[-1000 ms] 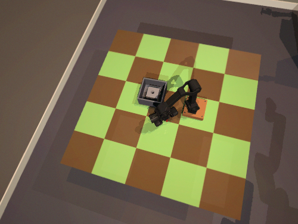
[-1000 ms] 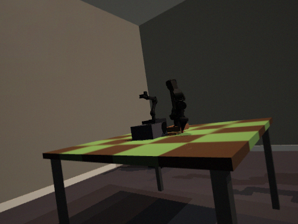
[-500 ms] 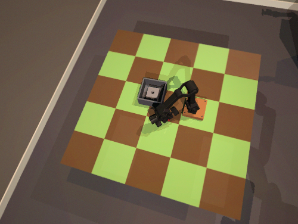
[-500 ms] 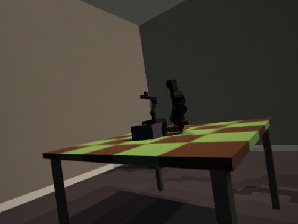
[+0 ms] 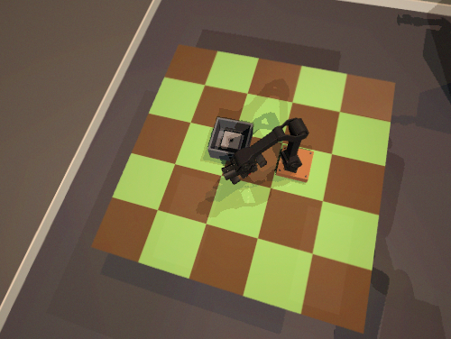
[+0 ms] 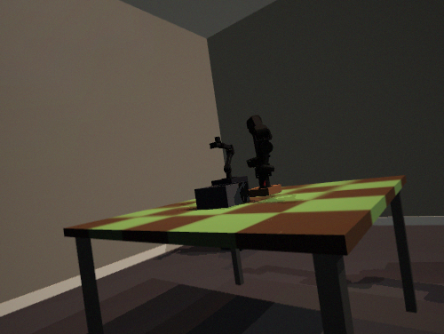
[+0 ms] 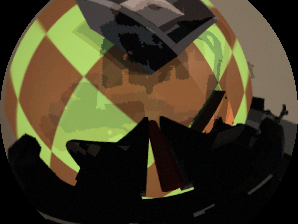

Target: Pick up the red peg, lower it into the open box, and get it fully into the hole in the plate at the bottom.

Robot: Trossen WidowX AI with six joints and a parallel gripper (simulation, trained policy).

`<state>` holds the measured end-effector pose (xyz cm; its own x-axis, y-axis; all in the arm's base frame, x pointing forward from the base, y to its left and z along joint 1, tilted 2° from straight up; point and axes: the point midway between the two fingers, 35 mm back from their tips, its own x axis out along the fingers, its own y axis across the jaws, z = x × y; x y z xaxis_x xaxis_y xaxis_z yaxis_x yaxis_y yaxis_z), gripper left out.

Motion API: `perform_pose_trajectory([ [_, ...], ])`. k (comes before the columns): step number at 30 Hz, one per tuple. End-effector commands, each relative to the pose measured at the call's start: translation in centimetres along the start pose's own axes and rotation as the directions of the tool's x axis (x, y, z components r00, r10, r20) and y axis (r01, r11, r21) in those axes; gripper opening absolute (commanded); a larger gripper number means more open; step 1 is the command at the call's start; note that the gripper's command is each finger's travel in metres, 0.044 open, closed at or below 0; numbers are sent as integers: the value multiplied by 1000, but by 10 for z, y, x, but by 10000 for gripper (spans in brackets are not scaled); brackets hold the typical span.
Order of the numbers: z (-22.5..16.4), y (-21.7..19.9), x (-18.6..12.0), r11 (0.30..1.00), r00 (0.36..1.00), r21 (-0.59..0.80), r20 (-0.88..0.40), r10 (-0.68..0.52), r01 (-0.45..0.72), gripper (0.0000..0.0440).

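Your gripper (image 5: 247,172) (image 6: 265,182) (image 7: 153,120): clenched on the red peg (image 7: 166,162) | open box (image 5: 213,151) (image 6: 210,197) (image 7: 172,54): just beside your gripper | plate (image 5: 231,139): at the box's bottom

Checkered table (image 5: 289,275) (image 6: 311,222) (image 7: 100,112), open box (image 5: 212,143) (image 6: 211,197) (image 7: 167,45), orange base plate (image 5: 308,161) (image 6: 274,190)
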<state>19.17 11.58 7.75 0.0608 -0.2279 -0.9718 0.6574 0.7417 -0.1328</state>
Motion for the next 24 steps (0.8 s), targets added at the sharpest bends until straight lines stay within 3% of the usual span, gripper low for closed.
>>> perform_pose_trajectory([
  [1,11,1,-13,1000,999,18,27,17,-18,0],
  [12,58,-1,-38,987,994,150,99,39,-53,0],
  [24,117,-7,-39,961,987,265,153,38,-78,0],
])
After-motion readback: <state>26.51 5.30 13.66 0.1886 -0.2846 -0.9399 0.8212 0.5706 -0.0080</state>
